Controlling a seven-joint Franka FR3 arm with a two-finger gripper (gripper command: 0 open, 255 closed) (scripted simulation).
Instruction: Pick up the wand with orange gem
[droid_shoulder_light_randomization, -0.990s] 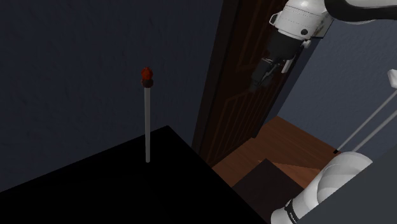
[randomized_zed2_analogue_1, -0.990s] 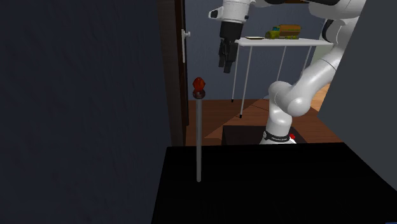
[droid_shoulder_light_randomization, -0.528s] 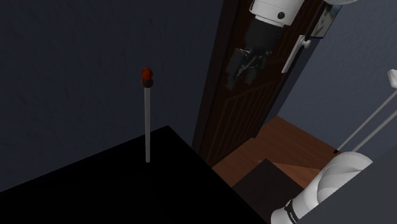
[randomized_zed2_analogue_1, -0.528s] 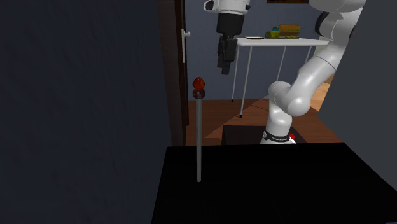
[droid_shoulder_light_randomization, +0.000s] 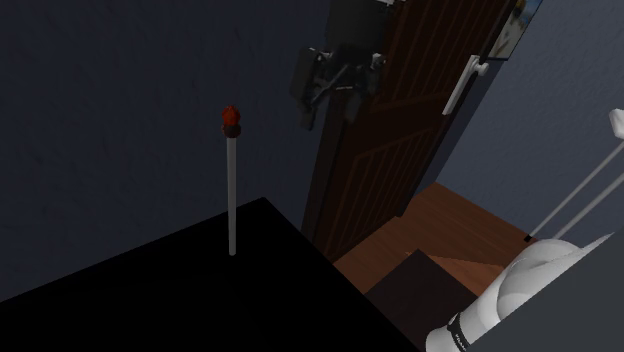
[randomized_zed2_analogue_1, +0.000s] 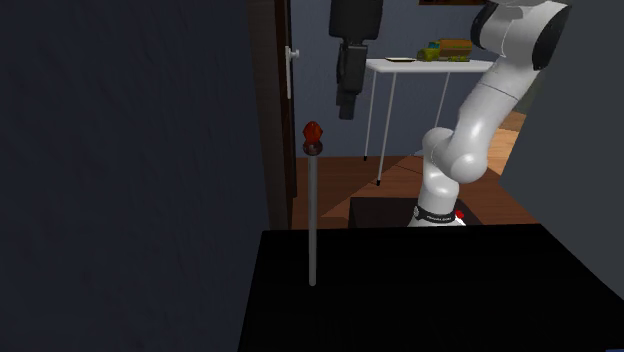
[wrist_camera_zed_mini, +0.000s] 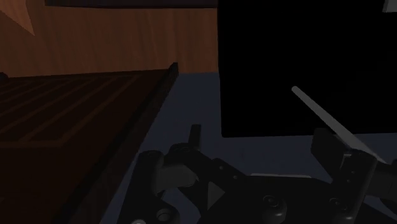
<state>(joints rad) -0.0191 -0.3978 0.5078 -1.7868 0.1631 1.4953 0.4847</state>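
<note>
The wand is a thin grey shaft that stands upright on the black tabletop. An orange-red gem caps it. In the second exterior view the gem tops the same shaft. My black gripper hangs in the air to the shoulder view's right of the gem and a little higher, apart from it. In the second exterior view the gripper points down just above and right of the gem. In the wrist view the gripper is open, and a grey shaft slants past one finger.
A dark brown panelled door with a white handle stands right behind the gripper. A dark blue wall backs the wand. A white side table with small items stands beyond the arm, over a wooden floor.
The arm has swung toward the shoulder view's left and risen. The gripper went from in front of the door to near the door's edge, closer to the gem. The wand has not moved.
</note>
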